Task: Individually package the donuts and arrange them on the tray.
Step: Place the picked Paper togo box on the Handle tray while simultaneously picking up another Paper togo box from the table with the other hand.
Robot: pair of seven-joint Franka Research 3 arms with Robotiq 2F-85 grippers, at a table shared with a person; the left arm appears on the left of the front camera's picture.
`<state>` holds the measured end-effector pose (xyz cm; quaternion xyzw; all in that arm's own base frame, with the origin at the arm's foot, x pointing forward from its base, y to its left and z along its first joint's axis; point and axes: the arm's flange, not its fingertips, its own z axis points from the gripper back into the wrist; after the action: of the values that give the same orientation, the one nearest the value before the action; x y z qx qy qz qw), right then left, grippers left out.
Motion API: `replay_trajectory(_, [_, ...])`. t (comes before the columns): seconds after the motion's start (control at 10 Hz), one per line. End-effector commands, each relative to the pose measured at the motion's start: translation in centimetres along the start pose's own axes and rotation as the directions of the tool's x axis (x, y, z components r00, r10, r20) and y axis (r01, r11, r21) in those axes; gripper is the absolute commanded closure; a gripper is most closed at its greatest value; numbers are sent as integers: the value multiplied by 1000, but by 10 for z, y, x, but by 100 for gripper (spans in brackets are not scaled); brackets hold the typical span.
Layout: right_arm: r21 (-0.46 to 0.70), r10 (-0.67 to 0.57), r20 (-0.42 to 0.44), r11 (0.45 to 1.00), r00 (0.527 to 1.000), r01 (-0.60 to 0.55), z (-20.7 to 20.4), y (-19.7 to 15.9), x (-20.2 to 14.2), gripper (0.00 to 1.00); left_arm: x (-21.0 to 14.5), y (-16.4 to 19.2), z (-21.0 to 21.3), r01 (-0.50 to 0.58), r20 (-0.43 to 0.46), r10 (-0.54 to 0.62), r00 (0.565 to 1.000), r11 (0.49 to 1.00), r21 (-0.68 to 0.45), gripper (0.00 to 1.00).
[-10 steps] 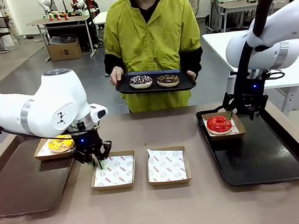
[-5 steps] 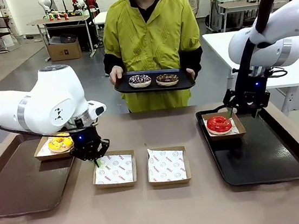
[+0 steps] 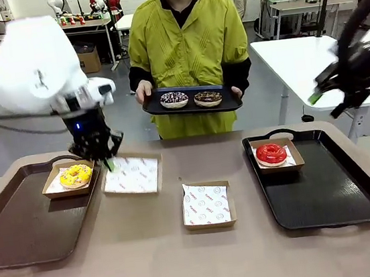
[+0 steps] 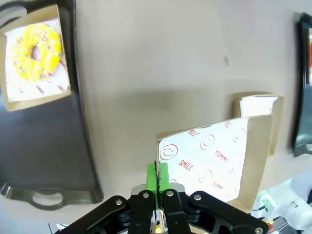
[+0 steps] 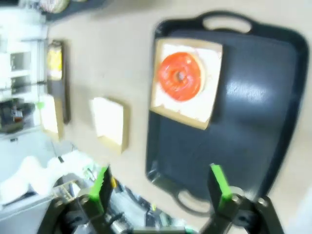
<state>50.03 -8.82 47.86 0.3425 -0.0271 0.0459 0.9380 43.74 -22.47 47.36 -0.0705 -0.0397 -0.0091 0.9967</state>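
Left hand (image 3: 109, 163) of mine now clamps an empty box (image 3: 133, 175) by its rim, raised off the worktop (image 3: 151, 251) where it lay a second ago. The yellow donut (image 3: 75, 175) sits boxed just beside, so I judge another packaging begins.

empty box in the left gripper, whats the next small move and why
Probably bring it toward the person's tray: the left gripper is shut on the empty box at its rim, holding it tilted above the table, and the two chocolate donuts there sit unboxed.
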Motion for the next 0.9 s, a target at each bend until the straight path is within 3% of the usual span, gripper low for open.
replay_trajectory(0.0, [208, -59, -19, 976, 998, 61, 35, -45, -19, 0, 24, -4, 19, 1, 8, -1, 1000, 1000, -19, 100])
replay_trajectory(0.2, [386, -76, 35, 921, 997, 56, 63, -85, -57, 0, 57, -8, 38, -15, 4, 15, 1000, 999, -28, 100])
replay_trajectory(0.4, [472, -115, 70, 879, 991, 68, 65, -117, -93, 0, 85, -11, 41, -16, 3, 16, 1000, 1000, -23, 100])
replay_trajectory(0.7, [530, -177, 75, 840, 981, 111, 52, -148, -121, 0, 110, -9, 32, 12, -28, -11, 1000, 1000, 14, 100])
replay_trajectory(0.8, [512, -178, 79, 851, 981, 113, 52, -144, -117, 0, 94, -8, 30, -18, -1, 18, 1000, 999, -31, 100])
